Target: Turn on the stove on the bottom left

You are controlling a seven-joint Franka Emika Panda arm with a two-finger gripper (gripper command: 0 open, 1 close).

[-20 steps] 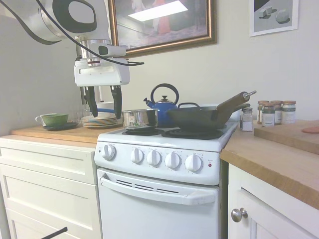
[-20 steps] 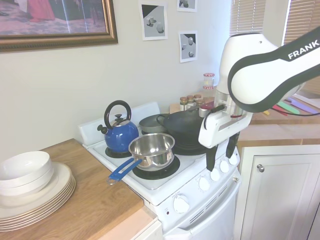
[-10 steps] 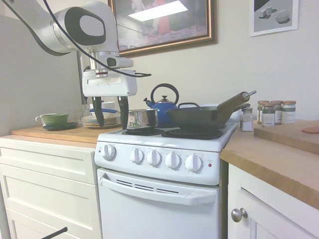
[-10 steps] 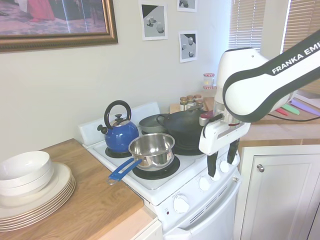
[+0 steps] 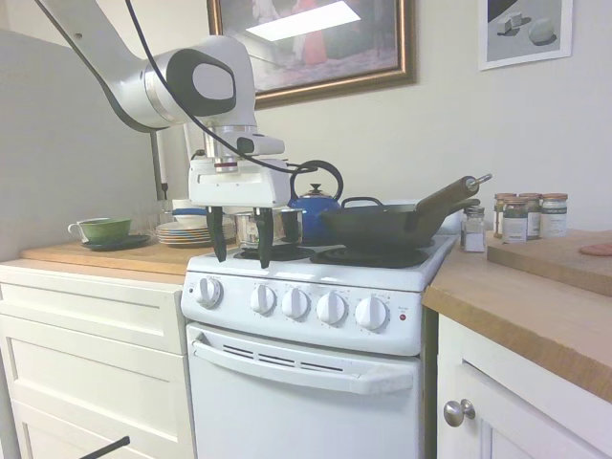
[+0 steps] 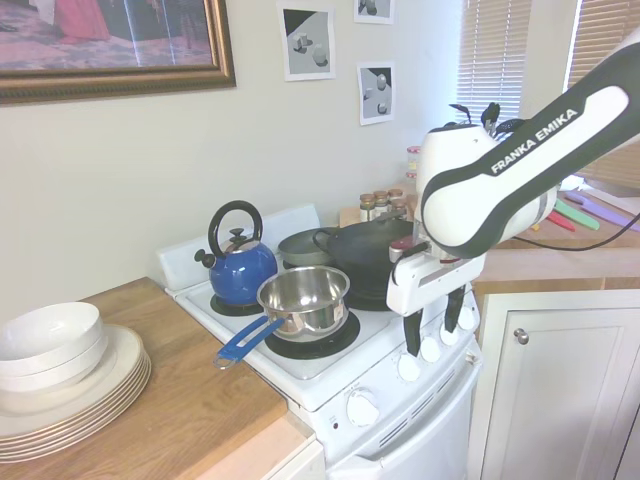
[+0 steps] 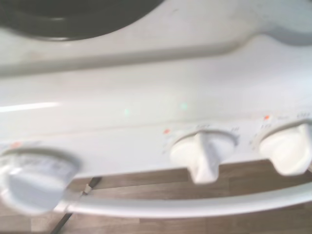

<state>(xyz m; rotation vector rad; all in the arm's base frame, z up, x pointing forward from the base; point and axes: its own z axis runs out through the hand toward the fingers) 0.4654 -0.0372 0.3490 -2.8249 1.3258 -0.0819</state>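
approach is the step in hand: the pincer (image 5: 238, 249) hangs fingers-down over the front edge of the stove (image 5: 306, 382), fully open with nothing between its fingers, and no knob has been touched yet.

going left to right from the first exterior view: well off to the pincer's left and a little behind it, a green cup (image 5: 102, 229) and a stack of plates (image 5: 187, 232) sit on the wooden counter. just below the pincer and slightly to its left is the far-left knob (image 5: 208, 292); just below and a shade to its right is the second knob (image 5: 263, 298). right behind the fingers stands a steel saucepan (image 5: 269, 228), with a blue kettle (image 5: 315, 206) further back. to the pincer's right come three more knobs, a dark wok (image 5: 378, 226) on the burners, and spice jars (image 5: 524, 216) well away.

the stove faces out into the room, its knob row running side to side along the front panel, and that row is its long line here. in the wrist view one knob (image 7: 202, 156) shows a raised rib pointing straight down the panel, seemingly at its off mark, though the print is too blurred to read.

next, the pincer probably needs to drop lower and tilt so its fingers face the panel, straddle the rib of the knob for the front-left burner, close and twist. which knob serves that burner cannot be told from the labels.
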